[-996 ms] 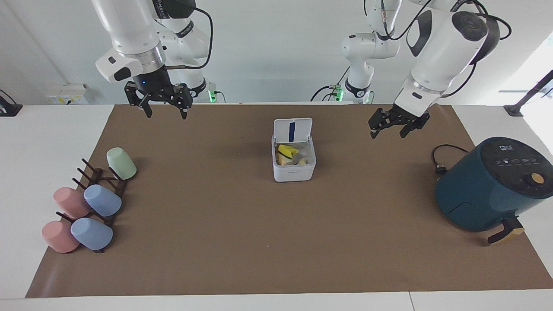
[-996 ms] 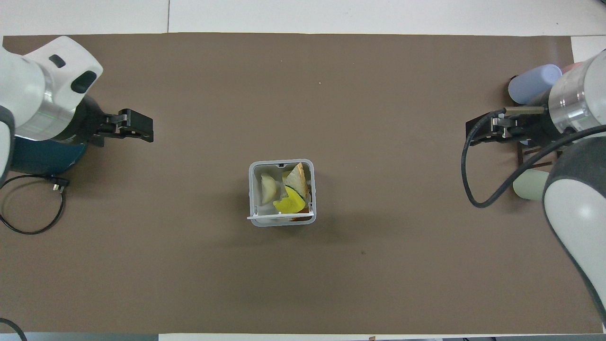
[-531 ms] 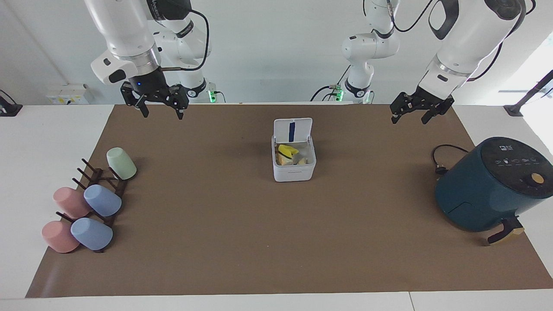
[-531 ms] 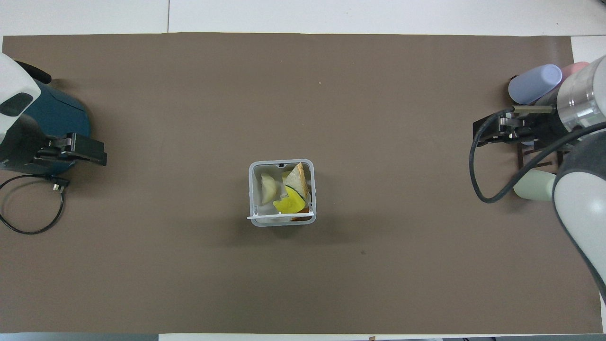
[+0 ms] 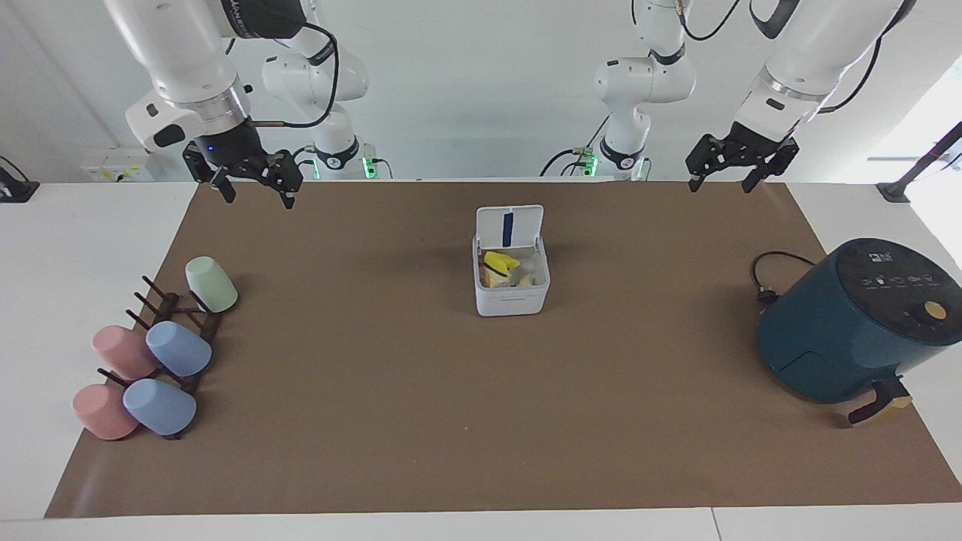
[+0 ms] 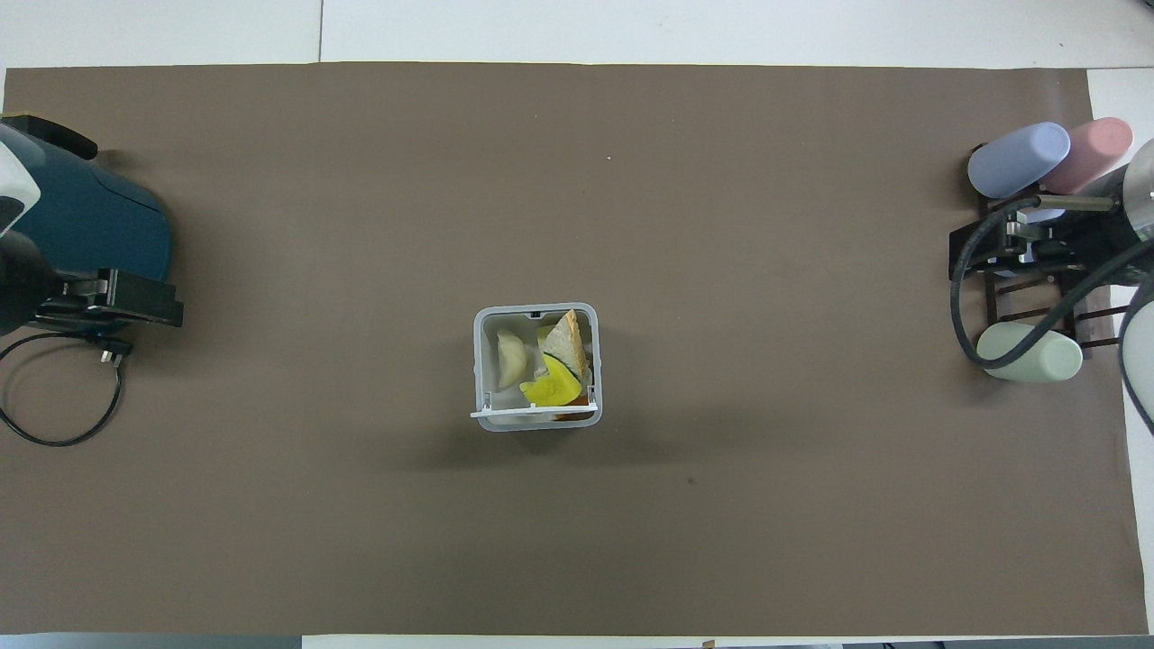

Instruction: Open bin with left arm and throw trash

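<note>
The right gripper (image 5: 254,188) hangs spread and empty over the mat's (image 5: 391,421) side edge, at the right arm's end, above the cup rack (image 5: 176,330). Wide bare mat separates the rack from the bin (image 5: 511,297), which sits mid-mat with its lid (image 5: 509,224) standing open and the trash (image 5: 502,269) inside. More bare mat lies between the bin and the fryer (image 5: 853,323). The left gripper (image 5: 740,167) hangs spread, holding nothing, over the opposite mat edge near the fryer. The overhead view alone shows three scraps (image 6: 541,361) in the bin; the facing view alone shows the lid's blue stripe.
</note>
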`<state>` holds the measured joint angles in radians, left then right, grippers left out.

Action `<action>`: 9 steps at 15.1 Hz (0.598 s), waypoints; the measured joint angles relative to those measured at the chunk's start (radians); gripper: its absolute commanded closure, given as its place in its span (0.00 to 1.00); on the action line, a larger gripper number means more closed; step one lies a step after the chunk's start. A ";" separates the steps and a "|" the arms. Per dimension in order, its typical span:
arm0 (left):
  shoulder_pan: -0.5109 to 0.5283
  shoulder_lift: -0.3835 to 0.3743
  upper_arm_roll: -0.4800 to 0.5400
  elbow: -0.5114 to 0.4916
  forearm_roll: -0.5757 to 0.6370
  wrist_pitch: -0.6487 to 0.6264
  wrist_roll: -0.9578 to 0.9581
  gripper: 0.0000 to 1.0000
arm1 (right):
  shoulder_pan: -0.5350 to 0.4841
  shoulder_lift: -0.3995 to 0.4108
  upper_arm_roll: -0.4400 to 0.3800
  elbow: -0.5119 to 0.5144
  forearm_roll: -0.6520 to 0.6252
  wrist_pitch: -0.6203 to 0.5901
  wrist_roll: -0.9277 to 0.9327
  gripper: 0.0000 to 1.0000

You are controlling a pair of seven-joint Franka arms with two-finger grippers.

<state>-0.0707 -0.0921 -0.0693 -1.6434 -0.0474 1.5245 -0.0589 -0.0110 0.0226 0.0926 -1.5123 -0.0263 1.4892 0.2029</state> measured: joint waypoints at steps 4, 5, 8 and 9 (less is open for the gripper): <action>-0.004 0.004 0.000 0.006 0.005 -0.044 0.003 0.00 | -0.009 -0.001 -0.008 -0.008 0.000 -0.008 -0.050 0.00; -0.004 0.005 0.000 0.005 0.005 -0.057 0.003 0.00 | -0.013 -0.002 -0.010 -0.009 0.000 -0.011 -0.064 0.00; -0.004 0.006 0.001 0.005 0.005 -0.078 0.003 0.00 | -0.035 -0.003 -0.020 -0.010 0.000 -0.041 -0.077 0.00; -0.004 0.007 0.002 0.005 0.005 -0.080 0.003 0.00 | -0.036 -0.007 -0.030 -0.010 0.000 -0.056 -0.077 0.00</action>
<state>-0.0750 -0.0856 -0.0671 -1.6383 -0.0426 1.4446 -0.0561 -0.0472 0.0159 0.0630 -1.5220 -0.0263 1.4335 0.1261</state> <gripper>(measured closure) 0.000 0.000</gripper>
